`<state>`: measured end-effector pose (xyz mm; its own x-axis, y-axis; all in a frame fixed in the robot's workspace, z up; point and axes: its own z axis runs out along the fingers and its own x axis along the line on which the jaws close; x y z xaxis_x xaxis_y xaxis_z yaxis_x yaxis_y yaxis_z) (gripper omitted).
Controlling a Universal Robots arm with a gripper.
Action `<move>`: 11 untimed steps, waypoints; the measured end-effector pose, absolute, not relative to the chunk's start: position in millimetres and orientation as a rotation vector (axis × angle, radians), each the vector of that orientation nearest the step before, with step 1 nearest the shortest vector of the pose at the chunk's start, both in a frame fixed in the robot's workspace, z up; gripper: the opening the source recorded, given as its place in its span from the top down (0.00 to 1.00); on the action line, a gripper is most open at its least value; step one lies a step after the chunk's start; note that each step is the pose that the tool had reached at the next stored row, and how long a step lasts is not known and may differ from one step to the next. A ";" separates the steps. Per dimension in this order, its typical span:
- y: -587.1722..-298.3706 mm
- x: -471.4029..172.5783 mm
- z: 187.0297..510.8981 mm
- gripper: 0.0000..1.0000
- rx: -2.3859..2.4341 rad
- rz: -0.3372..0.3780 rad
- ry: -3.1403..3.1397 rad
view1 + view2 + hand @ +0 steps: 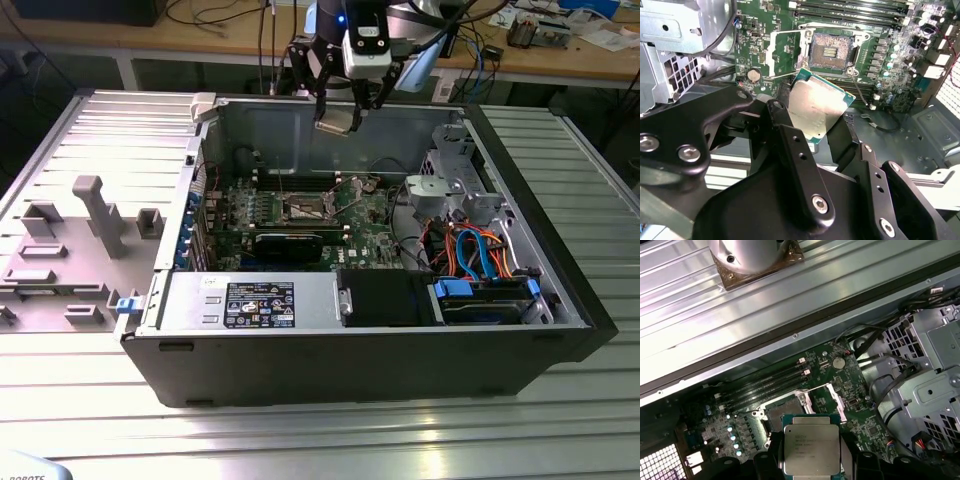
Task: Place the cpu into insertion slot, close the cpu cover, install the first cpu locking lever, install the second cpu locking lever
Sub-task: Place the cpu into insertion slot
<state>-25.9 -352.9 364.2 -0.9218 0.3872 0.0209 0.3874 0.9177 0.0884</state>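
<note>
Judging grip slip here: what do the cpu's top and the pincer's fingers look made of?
The cpu: top looks like matte silver-grey metal, with a soft, diffuse sheen; its green rim suggests circuit-board laminate. Fingers of the pincer clamped on it: smooth matte black with silver screw heads, either coated metal or hard plastic; the look leaves that open.

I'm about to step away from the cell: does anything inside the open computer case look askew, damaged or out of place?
Nothing stands out. The claw grips the flat square silver-topped chip by its edges above the green motherboard, apart from the dark square socket, whose silvery frame cover stands open.
</note>
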 end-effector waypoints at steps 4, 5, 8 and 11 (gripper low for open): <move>-352.9 -25.9 363.6 0.46 -0.633 -0.143 -3.071; -352.9 -25.9 363.6 0.46 -0.634 -0.143 -3.071; -352.9 -25.9 363.3 0.46 -0.637 -0.143 -3.070; -352.9 -25.9 363.0 0.46 -0.642 -0.143 -3.069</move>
<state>-25.9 -352.9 363.0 -0.9164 0.3997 0.0210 0.4000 0.9123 0.0884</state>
